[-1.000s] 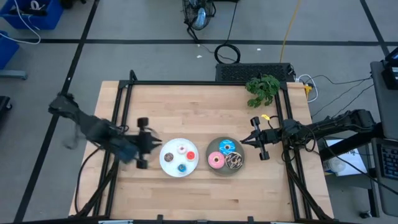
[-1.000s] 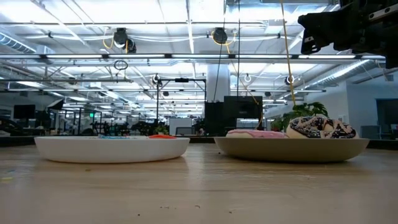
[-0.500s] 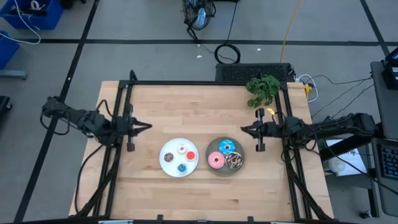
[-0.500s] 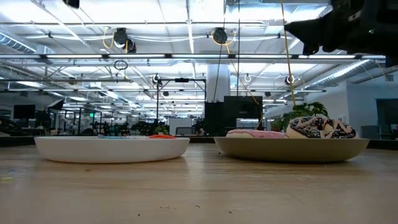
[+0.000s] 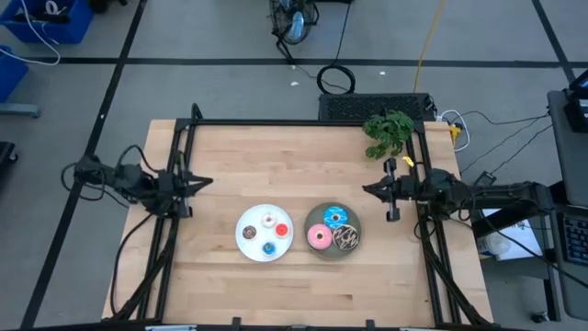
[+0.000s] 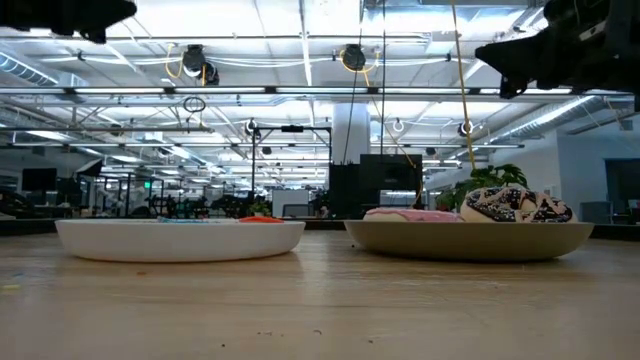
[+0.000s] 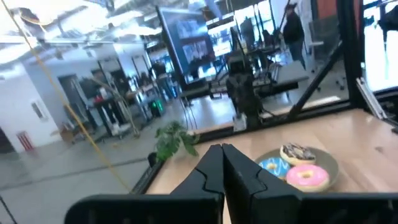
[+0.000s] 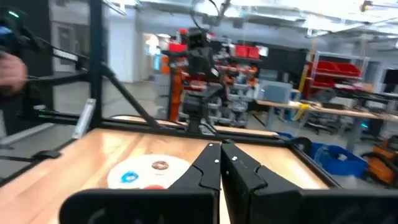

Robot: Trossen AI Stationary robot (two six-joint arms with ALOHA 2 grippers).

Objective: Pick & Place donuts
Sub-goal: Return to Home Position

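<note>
Four tiny donuts, brown (image 5: 249, 231), white-pink (image 5: 268, 221), red (image 5: 282, 230) and blue (image 5: 268, 247), lie on the white plate (image 5: 248, 246). On the grey plate (image 5: 312, 221) beside it lie the larger blue (image 5: 334, 216), pink (image 5: 320, 238) and brown-sprinkled (image 5: 346, 237) donuts. My left gripper (image 5: 190, 181) is shut and empty. It hangs above the table's left side, pointing right, well clear of the white plate. My right gripper (image 5: 366, 189) is also shut and empty, above the right side, pointing left, beyond the grey plate. In the left wrist view the shut gripper (image 7: 221, 147) faces the grey plate (image 7: 333, 167).
A green leafy plant (image 5: 388, 131) lies at the table's far right corner. Black frame rails (image 5: 175, 175) run along the left, right and far edges. Bare wood (image 5: 276, 165) spreads between the plates and the far rail. Both arms hang high in the low view.
My left gripper has drawn back from beside the white plate toward the table's left edge and a little toward the far edge, and its wrist has rolled. My right gripper has pulled away from the grey plate toward the far right. The donuts and plates have stayed put.
</note>
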